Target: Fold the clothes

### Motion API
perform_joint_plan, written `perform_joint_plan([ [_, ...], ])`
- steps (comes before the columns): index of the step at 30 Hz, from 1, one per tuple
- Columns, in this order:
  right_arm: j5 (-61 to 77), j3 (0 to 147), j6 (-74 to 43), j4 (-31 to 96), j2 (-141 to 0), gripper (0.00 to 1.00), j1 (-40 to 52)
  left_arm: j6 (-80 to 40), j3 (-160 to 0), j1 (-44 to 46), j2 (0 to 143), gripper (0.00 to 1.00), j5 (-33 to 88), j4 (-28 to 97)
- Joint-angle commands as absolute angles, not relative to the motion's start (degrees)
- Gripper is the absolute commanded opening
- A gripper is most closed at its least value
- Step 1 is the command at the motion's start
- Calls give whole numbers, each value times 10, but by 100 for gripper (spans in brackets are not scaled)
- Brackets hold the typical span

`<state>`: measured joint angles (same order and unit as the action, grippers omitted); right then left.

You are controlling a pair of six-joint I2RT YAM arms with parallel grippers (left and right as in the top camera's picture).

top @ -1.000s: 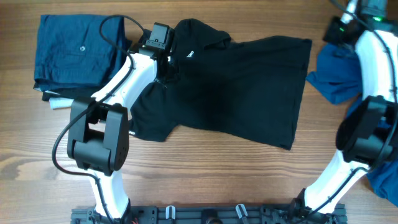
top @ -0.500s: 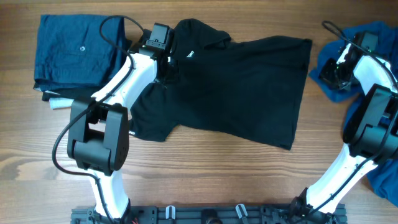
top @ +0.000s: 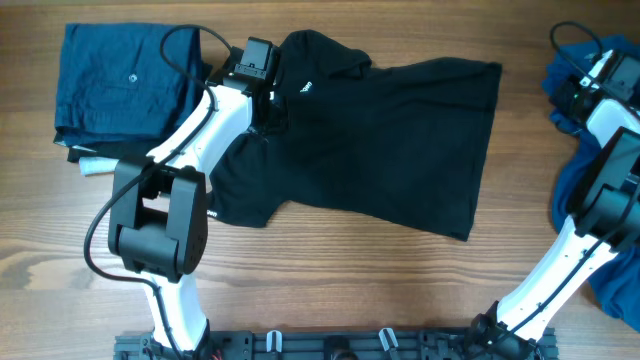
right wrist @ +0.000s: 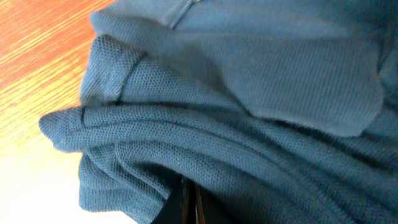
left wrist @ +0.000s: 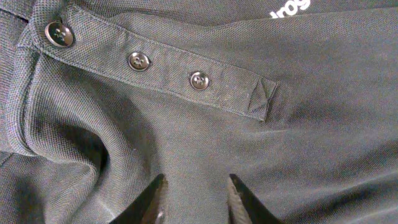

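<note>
While the wooden table (top: pixel 330 290) carries the black polo shirt (top: pixel 400 140) spread across its middle, we see a folded blue garment (top: pixel 120 85) at the far left and a crumpled blue shirt (right wrist: pixel 249 74) at the right edge. Our left gripper (left wrist: pixel 197 200) stands released over the black polo shirt, just below its button placket (left wrist: pixel 161 68). Our right gripper (right wrist: pixel 188 202) is clenched on a fold of the crumpled blue shirt.

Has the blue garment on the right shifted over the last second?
Yes. The blue garment has slid right, away from the black shirt, which lies unmoved; the right gripper is shut on it.
</note>
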<state>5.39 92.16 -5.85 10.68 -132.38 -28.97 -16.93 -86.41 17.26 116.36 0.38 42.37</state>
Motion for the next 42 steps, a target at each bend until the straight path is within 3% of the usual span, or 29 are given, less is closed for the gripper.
perform_joint_plan([
  [1,30,1009,-5,172,-1346,4,-301,-174,-860,175,1171,33,11,419],
  [2,30,1042,-10,200,-1340,5,-301,-174,-860,175,1171,33,11,419],
  [5,61,1120,-21,292,-1299,26,-301,-174,-860,175,1171,37,11,419],
  [7,117,1137,-41,342,-1255,57,-300,-174,-860,175,1171,38,10,416],
  [12,156,1137,-93,519,-1150,77,-282,-174,-860,175,1171,38,11,396],
  [16,180,1137,-90,691,-1102,80,-237,-172,-862,172,1160,33,10,398],
  [19,212,1135,-90,770,-1101,73,-197,-172,-862,164,1119,27,10,421],
  [23,193,1084,-94,870,-1101,58,-123,-172,-862,127,1026,38,10,500],
  [28,178,957,-156,875,-1100,58,-105,-172,-861,68,1003,53,11,557],
  [35,124,754,-258,755,-1085,64,-105,-175,-861,10,1006,59,11,571],
  [42,117,605,-285,618,-1085,67,-106,-189,-847,9,1006,63,34,576],
])
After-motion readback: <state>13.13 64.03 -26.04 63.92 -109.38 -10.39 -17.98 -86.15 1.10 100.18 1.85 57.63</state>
